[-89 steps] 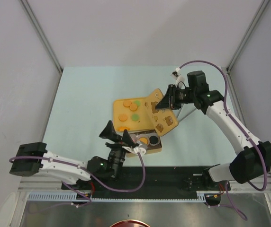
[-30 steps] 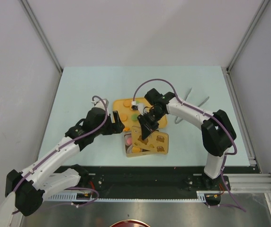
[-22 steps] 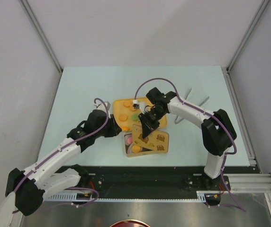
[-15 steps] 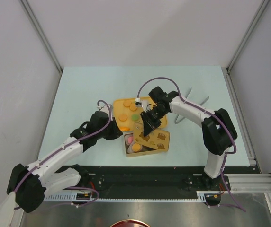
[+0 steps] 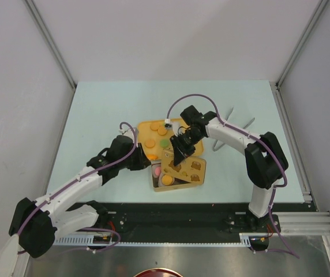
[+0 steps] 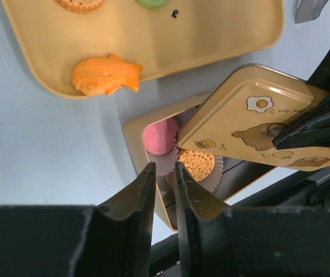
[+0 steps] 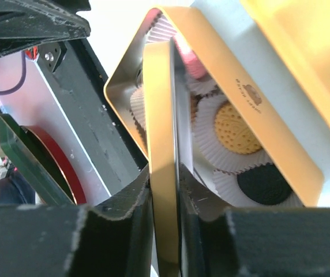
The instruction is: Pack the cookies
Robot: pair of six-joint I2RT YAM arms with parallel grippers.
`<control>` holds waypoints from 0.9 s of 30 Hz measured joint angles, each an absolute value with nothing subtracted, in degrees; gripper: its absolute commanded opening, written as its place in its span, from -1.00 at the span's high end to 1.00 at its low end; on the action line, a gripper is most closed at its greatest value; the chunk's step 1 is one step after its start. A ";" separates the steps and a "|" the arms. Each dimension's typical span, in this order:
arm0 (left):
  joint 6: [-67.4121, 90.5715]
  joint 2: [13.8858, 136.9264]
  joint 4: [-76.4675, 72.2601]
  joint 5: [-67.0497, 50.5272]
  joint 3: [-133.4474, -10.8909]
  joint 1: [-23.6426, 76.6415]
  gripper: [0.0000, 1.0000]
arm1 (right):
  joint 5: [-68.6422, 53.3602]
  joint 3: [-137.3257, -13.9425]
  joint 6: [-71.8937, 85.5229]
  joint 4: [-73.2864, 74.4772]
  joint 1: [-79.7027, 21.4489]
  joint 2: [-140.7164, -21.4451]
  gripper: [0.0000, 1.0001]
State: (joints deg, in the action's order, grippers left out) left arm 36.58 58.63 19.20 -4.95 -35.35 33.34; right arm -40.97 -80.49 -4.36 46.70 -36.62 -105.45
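Over on the left, the left gripper sits low over the pale blue table, right at the left wall of the tin. Its fingers are pulled in close with just a slim gap between them. The tin's wall runs right around that gap, but I honestly can't tell if it's pinching it or just hovering beside it. Just far of the tin is the yellow tray, with some of the cookies loose on it. They're mostly orange with a green one, plus a fish-shaped cookie near the tray's near-left corner. The rest are in the tin, sitting in white crinkled paper cups: a pink cookie at the left end, an orange cookie just beside it, and, from the right wrist view, a black cookie further along. Moving right, the lid with its little bear and egg drawings is tilted over the right part of the tin, so the left end stays uncovered. The right gripper has that lid by its edge, fingers clamped tight on either side of the rim, coming in from the far right.
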 measured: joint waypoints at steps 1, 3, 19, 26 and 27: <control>36.58 58.65 19.14 -4.95 -35.35 33.34 0.49 | -40.71 -80.49 -4.27 46.61 -36.56 -105.45 0.46; 36.58 58.74 18.92 -4.95 -35.35 33.34 0.47 | -40.32 -80.49 -4.12 46.30 -36.32 -105.47 0.40; 36.58 58.89 18.92 -4.93 -35.35 33.36 0.42 | -37.54 -80.49 -2.50 45.21 -33.61 -105.36 0.10; 36.58 58.89 18.92 -4.89 -35.35 33.58 0.42 | -35.22 -80.49 -1.06 44.16 -32.73 -104.47 0.10; 36.58 58.89 18.92 -4.89 -35.35 33.63 0.41 | -34.96 -80.49 -1.02 43.97 -32.73 -104.44 0.10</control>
State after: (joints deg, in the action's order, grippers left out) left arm 36.58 58.89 18.92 -4.89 -35.35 33.63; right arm -34.96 -80.49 -1.02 43.97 -32.73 -104.44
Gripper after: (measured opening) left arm 0.291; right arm 0.449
